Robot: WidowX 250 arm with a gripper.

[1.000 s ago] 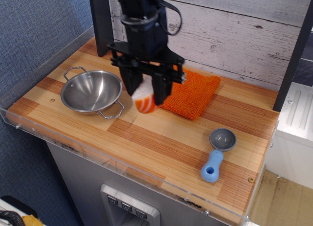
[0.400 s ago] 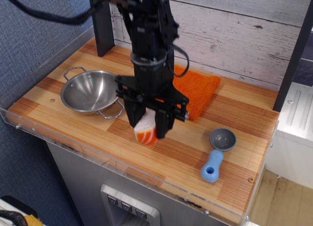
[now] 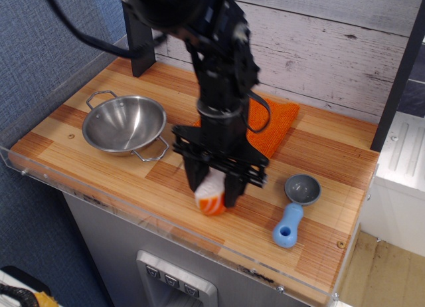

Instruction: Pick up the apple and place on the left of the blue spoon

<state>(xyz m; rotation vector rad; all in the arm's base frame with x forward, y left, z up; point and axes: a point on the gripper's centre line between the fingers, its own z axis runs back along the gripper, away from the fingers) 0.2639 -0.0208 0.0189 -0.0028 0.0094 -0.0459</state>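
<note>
The apple (image 3: 211,196), an orange-and-white striped toy wedge, is held between my gripper's black fingers low over or on the wooden counter near its front. My gripper (image 3: 212,189) is shut on it and points straight down. The blue spoon (image 3: 294,212) lies on the counter to the right of the apple, grey bowl away from the front edge, light-blue handle toward it. The apple is roughly a hand's width left of the spoon.
A steel two-handled bowl (image 3: 124,124) stands at the left of the wooden counter (image 3: 119,177). An orange knitted cloth (image 3: 275,124) lies behind my arm near the plank wall. A clear acrylic rim (image 3: 166,224) runs along the counter's front edge.
My gripper has carried the apple from beside the steel bowl and cloth forward and to the right, and lower, toward the spot left of the blue spoon.
</note>
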